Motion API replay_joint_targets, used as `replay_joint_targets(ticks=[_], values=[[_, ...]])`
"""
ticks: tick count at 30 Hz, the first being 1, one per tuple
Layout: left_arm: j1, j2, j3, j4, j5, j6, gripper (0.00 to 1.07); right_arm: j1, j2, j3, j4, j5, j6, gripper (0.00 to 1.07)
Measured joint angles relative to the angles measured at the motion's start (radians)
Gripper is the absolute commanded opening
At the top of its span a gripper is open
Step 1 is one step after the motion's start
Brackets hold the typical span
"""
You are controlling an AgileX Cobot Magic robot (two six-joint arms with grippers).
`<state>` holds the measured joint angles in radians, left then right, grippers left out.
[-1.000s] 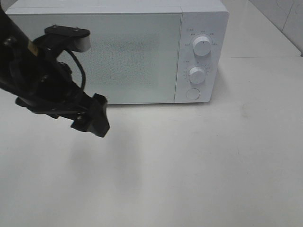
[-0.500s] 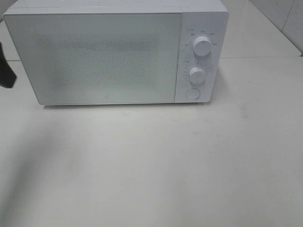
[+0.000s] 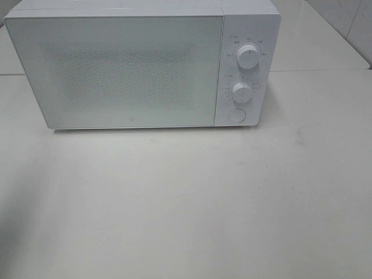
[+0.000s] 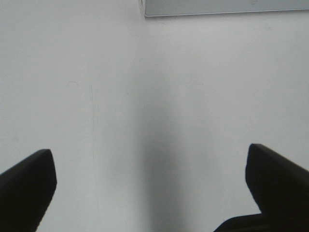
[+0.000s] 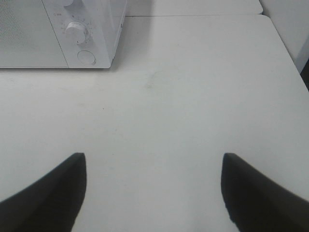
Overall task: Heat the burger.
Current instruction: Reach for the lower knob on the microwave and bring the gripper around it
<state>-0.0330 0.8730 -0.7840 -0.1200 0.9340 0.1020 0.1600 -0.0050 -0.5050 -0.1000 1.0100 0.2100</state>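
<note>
A pale, bare bench (image 3: 186,203) fills most of the high view, with a faint seam running across it behind the appliance. At its far side stands a white microwave (image 3: 142,67), front towards the camera. Its door (image 3: 116,75) is closed, and the speckled window gives no view of the inside. To the right of the door is the control panel (image 3: 260,35), which carries an upper knob (image 3: 248,57), a lower knob (image 3: 242,92) and, beneath them, a round button (image 3: 236,115).

Neither arm appears in the high view. The left tool (image 4: 149,159) is released, its two dark fingers spread wide over bare bench with nothing between them. Only a strip of the microwave's lower edge shows at the border of its wrist view. The right tool (image 5: 153,159) is likewise released and empty, its fingers wide apart above the bench. The microwave's panel corner is well ahead of it.

The burger shows in no view – where it lies cannot be told.
</note>
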Motion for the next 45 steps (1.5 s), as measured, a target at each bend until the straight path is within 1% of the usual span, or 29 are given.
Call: replay_joint_targets(ticks=[1, 2, 4, 5, 7, 9, 10, 11, 13, 16, 18, 19, 21, 26, 36, 37, 39, 40, 45], values=[[0.0, -0.028, 0.023, 0.0, -0.003, 0.005, 1.0, 0.0, 0.0, 0.0, 0.0, 0.0, 0.0, 0.75], [0.0, -0.028, 0.023, 0.0, -0.003, 0.005, 1.0, 0.0, 0.0, 0.0, 0.0, 0.0, 0.0, 0.75], [0.0, -0.167, 0.096, 0.002, -0.003, 0.011, 1.0, 0.0, 0.0, 0.0, 0.0, 0.0, 0.0, 0.75], [0.0, -0.167, 0.096, 0.002, -0.003, 0.011, 1.0, 0.0, 0.0, 0.0, 0.0, 0.0, 0.0, 0.75], [0.0, -0.262, 0.137, 0.003, -0.003, 0.013, 1.0, 0.0, 0.0, 0.0, 0.0, 0.0, 0.0, 0.75], [0.0, -0.288, 0.148, 0.003, -0.002, 0.013, 1.0, 0.0, 0.0, 0.0, 0.0, 0.0, 0.0, 0.75], [0.0, -0.351, 0.171, 0.003, -0.002, 0.013, 1.0, 0.0, 0.0, 0.0, 0.0, 0.0, 0.0, 0.75], [0.0, -0.351, 0.171, 0.003, -0.002, 0.013, 1.0, 0.0, 0.0, 0.0, 0.0, 0.0, 0.0, 0.75], [0.0, -0.436, 0.195, 0.003, 0.002, 0.013, 0.99, 0.0, 0.0, 0.0, 0.0, 0.0, 0.0, 0.75], [0.0, -0.463, 0.202, 0.002, 0.007, 0.013, 0.99, 0.0, 0.0, 0.0, 0.0, 0.0, 0.0, 0.75], [0.0, -0.552, 0.226, -0.004, 0.06, 0.016, 0.98, 0.0, 0.0, 0.0, 0.0, 0.0, 0.0, 0.75], [0.0, -0.552, 0.226, -0.004, 0.06, 0.016, 0.98, 0.0, 0.0, 0.0, 0.0, 0.0, 0.0, 0.75], [0.0, -0.613, 0.246, -0.005, 0.109, 0.017, 0.98, 0.0, 0.0, 0.0, 0.0, 0.0, 0.0, 0.75], [0.0, -0.681, 0.254, -0.026, 0.134, 0.03, 0.98, 0.0, 0.0, 0.0, 0.0, 0.0, 0.0, 0.75], [0.0, -0.802, 0.261, -0.028, 0.144, 0.032, 0.98, 0.0, 0.0, 0.0, 0.0, 0.0, 0.0, 0.75], [0.0, -0.834, 0.261, -0.023, 0.144, 0.024, 0.98, 0.0, 0.0, 0.0, 0.0, 0.0, 0.0, 0.75], [0.0, -0.846, 0.261, -0.018, 0.144, 0.019, 0.98, 0.0, 0.0, 0.0, 0.0, 0.0, 0.0, 0.75], [0.0, -0.87, 0.262, -0.009, 0.144, 0.003, 0.98, 0.0, 0.0, 0.0, 0.0, 0.0, 0.0, 0.75], [0.0, -0.877, 0.264, 0.017, 0.144, -0.02, 0.98, 0.0, 0.0, 0.0, 0.0, 0.0, 0.0, 0.75]])
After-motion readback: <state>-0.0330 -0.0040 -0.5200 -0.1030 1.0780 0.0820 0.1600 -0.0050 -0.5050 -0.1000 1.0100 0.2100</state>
